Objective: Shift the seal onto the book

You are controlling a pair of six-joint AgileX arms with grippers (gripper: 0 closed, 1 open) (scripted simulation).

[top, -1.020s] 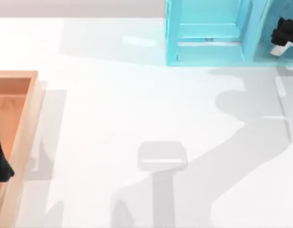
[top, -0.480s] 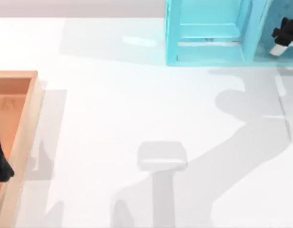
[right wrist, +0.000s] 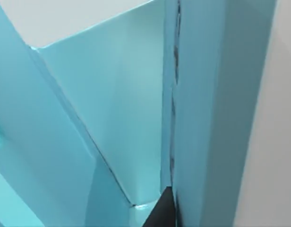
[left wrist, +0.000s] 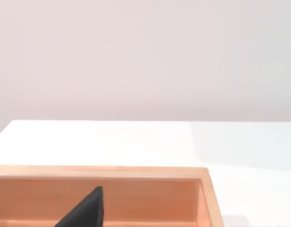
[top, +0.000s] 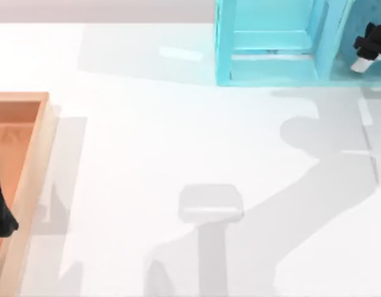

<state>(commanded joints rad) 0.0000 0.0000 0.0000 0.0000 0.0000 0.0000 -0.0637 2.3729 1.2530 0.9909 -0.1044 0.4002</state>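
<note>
My left gripper (top: 0,213) hangs over the wooden tray (top: 36,185) at the table's left edge, well apart from the light-blue shelf unit (top: 271,43). The left wrist view shows one dark fingertip (left wrist: 86,210) above the tray's (left wrist: 136,172) inner wall; I cannot tell how far those fingers are spread. The white table (top: 178,136) between tray and shelf unit carries only the arms' shadows. At the far right, my right gripper (top: 370,48) sits inside the shelf unit's right-hand compartment. The right wrist view shows a dark fingertip (right wrist: 162,213) close against a blue panel (right wrist: 211,109); its opening cannot be judged either, nor whether it grips anything. Compared with a second ago, my right gripper has edged slightly farther right within that compartment; my left gripper is unchanged.
</note>
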